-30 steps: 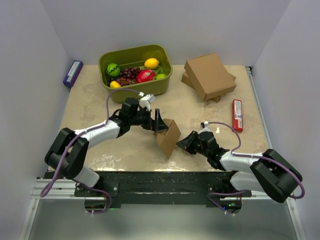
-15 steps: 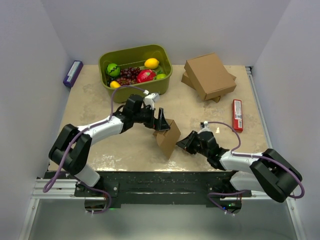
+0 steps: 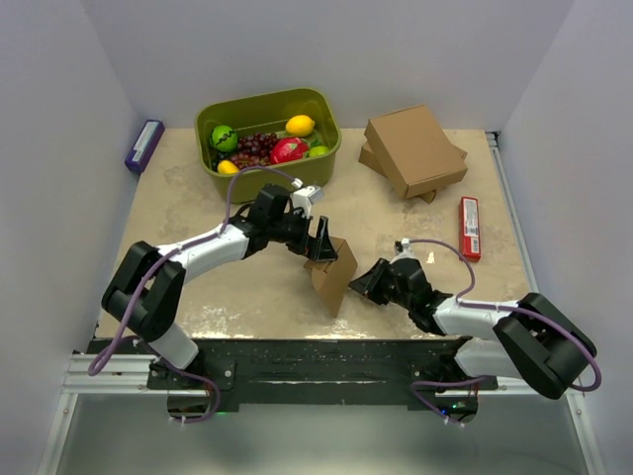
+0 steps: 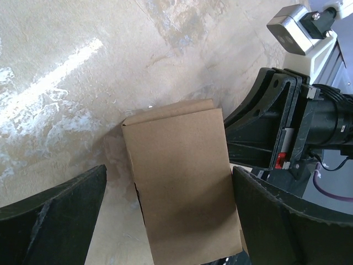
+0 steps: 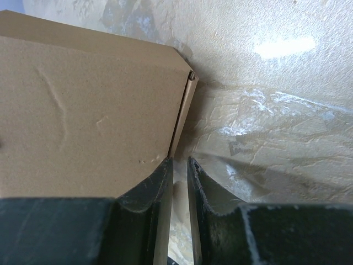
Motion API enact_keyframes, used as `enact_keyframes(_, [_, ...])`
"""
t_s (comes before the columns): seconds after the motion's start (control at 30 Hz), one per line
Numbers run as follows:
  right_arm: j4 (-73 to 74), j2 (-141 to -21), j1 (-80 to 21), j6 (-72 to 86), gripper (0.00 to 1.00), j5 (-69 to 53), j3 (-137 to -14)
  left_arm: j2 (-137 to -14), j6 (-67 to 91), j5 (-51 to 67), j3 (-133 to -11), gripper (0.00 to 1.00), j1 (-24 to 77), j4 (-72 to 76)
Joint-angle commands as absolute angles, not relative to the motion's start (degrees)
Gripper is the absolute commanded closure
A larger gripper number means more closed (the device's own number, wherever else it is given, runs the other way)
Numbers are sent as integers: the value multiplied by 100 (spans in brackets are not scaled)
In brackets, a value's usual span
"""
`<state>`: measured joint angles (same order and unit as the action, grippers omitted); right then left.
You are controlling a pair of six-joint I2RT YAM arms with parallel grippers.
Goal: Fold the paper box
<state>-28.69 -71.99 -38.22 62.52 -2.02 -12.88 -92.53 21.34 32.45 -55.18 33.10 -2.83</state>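
The paper box (image 3: 336,275) is a small plain brown box standing tilted on the table between the two arms. From the far left side my left gripper (image 3: 318,245) reaches over it, open wide. In the left wrist view the box (image 4: 176,165) stands between the spread fingers (image 4: 60,215) of the left gripper (image 4: 170,182), up against the right-hand one. My right gripper (image 3: 358,285) is at the box's near right edge. In the right wrist view its jaws (image 5: 179,160) are almost together on a thin cardboard edge of the box (image 5: 83,110), one finger flat against the box's side.
A green bin (image 3: 318,170) with fruit stands at the back. Larger stacked brown boxes (image 3: 415,150) lie at the back right, a red packet (image 3: 470,228) at the right edge and a purple-blue packet (image 3: 144,144) at the back left.
My left arm has swung a little to the right and forward, bringing its open gripper further over the box. The box and the right arm have hardly moved.
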Motion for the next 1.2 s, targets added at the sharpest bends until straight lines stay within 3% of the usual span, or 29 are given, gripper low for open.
enact_keyframes(0.0, [-2822, -7102, -3823, 6056, 79, -18, -1529, -9413, 1863, 3384, -5660, 2, 3340, -457])
enact_keyframes(0.3, [-2470, -6794, -3832, 5845, 71, 176, -1582, -9492, 1775, 3357, -5660, 24, 3340, -466])
enact_keyframes(0.33, [-2435, -6750, -3823, 5827, 69, 202, -1582, -9510, 1775, 3349, -5660, 32, 3349, -475])
enact_keyframes(0.47, [-2198, -6347, -3823, 5740, 61, 281, -1565, -9475, 1749, 3340, -5669, 46, 3340, -475])
enact_keyframes(0.53, [-2014, -6153, -3823, 5512, 54, 255, -1608, -9422, 1758, 3340, -5669, 63, 3305, -466])
enact_keyframes(0.63, [-1532, -5740, -3823, 4819, 36, 307, -1889, -9282, 1932, 3506, -5599, 81, 3209, -308])
enact_keyframes(0.7, [-1302, -5459, -3823, 4153, 27, 299, -2118, -9246, 2108, 3717, -5476, 84, 3042, -88])
enact_keyframes(0.9, [-801, -4948, -4279, 2474, 20, 499, -2732, -9097, 3145, 4552, -4949, 99, 2585, 992])
enact_keyframes(1.17, [-299, -5686, -5833, 1240, 12, 1502, -3717, -8930, 4464, 5045, -4263, 100, 2092, 2117])
